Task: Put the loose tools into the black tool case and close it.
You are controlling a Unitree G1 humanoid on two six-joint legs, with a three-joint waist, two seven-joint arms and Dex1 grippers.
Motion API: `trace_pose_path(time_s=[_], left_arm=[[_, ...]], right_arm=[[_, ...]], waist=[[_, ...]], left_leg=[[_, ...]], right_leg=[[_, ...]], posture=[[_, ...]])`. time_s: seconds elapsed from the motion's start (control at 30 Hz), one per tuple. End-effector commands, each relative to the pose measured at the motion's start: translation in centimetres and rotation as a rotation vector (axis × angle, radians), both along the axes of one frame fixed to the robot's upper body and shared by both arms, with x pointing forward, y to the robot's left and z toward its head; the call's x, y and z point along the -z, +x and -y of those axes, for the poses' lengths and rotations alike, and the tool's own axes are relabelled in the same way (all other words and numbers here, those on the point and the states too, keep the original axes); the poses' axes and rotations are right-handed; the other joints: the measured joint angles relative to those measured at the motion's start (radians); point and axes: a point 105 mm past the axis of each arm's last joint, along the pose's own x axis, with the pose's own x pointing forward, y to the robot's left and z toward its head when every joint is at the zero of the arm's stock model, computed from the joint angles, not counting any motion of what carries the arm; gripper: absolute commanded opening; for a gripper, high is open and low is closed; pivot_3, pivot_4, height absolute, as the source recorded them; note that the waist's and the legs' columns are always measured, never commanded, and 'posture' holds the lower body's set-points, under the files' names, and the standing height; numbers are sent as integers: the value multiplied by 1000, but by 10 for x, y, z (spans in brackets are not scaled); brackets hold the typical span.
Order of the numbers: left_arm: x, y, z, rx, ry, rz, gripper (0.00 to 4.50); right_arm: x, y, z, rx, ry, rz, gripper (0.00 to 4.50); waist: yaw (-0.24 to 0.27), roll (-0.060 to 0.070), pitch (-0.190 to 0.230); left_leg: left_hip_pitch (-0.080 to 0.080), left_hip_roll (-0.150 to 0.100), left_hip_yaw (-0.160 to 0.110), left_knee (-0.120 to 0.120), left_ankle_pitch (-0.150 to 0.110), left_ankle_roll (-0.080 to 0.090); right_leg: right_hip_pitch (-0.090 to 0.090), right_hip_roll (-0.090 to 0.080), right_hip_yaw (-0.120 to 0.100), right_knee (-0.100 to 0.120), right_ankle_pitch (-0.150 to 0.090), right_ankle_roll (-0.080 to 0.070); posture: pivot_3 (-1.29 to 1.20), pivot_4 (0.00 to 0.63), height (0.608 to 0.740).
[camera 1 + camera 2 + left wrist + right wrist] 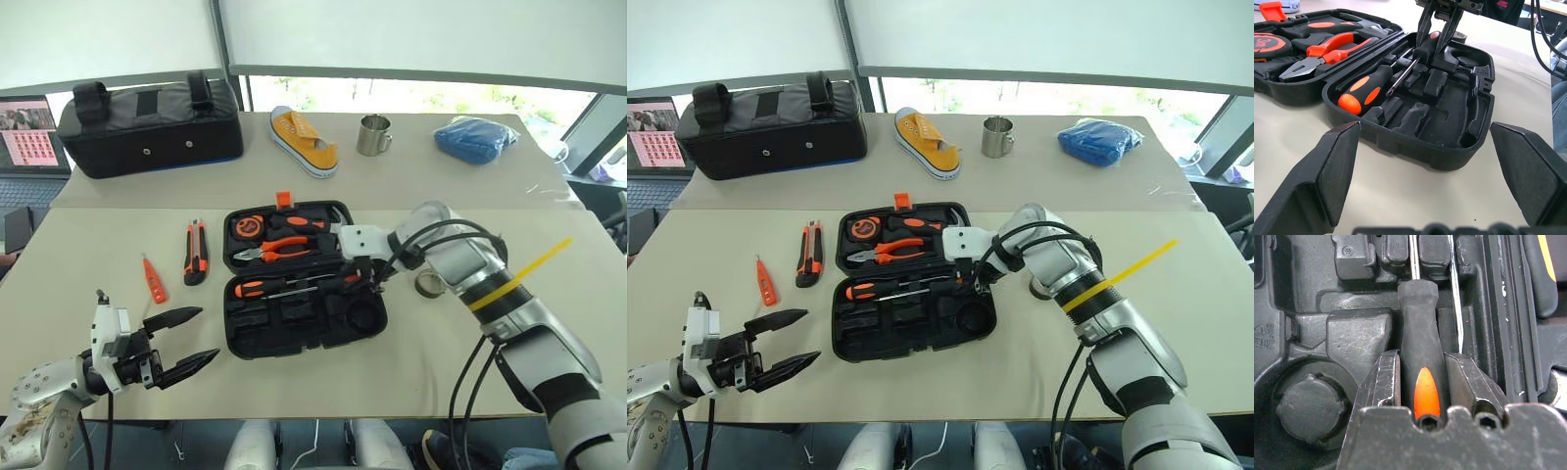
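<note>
A: Where's the right claw?

B: Down in the near half of the open case, closed partway on the black-handled screwdriver, a finger on each side of the handle. The shaft lies in the case, next to the orange-black screwdriver already in there.

A: Seated yet?

B: Hard to say. The handle looks close to its recess, but I can't tell if it's fully down. I'd press it in flat before letting go, then open only a little and lift straight out, so the fingers don't drag it back up.

A: And the left claw?

B: Wide open, holding nothing, hovering over the near left of the surface, pointed at the case.

A: What's still loose?

B: The utility knife and the small orange tester lie left of the case, well apart from it. The tape roll sits right of the case, just behind the right arm.

A: So the lid waits.

B: Yes. Anything standing proud of its recess would likely stop the case from shutting.
</note>
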Motion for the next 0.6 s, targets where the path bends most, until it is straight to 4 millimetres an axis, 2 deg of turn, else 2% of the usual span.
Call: trace_pose_path(time_s=[0.03,0.07,0.17,0.23,0.3,0.4,0.57,0.6], left_arm=[[-5,0,-1,0,14,36,4500],[-5,0,-1,-1,15,34,4500],[-4,-1,-2,-2,17,29,4500],[-4,0,-3,-4,16,29,4500],[-4,1,-2,-4,15,30,4500],[-4,3,0,0,13,33,4500],[-5,3,1,4,13,32,4500],[-5,3,0,3,14,31,4500]], right_arm=[[-31,-16,-12,-151,91,-6,2598],[-42,-21,-13,-183,105,-17,2918],[-71,-24,-17,-211,178,-5,2918],[-79,-30,-18,-256,227,-12,2918],[-79,-31,-19,-259,285,-20,2918],[-62,-28,-20,-250,413,1,2244],[-38,-25,-19,-195,519,4,627],[-31,-24,-18,-176,533,3,176]], waist=[[0,0,0],[0,0,0],[-3,0,0],[-3,0,0],[-1,-1,0],[2,-4,-2],[1,-4,-2],[1,-4,-2]], left_leg=[[0,0,0,0,0,0],[0,0,0,0,0,0],[-1,0,0,-1,0,0],[0,1,-1,-1,0,0],[1,1,-1,-1,0,0],[1,1,0,-1,0,0],[0,0,0,0,0,0],[0,0,1,0,0,0]], right_leg=[[0,0,0,0,0,0],[0,0,0,0,0,0],[-1,0,0,0,0,0],[-1,0,0,0,0,0],[0,0,0,0,0,-1],[1,0,-1,-1,0,-1],[1,-1,-1,0,0,0],[0,-1,-1,0,0,0]], posture=[[0,150,740],[0,150,740],[0,150,740],[0,150,740],[0,150,740],[0,150,740],[0,150,740],[0,150,740]])
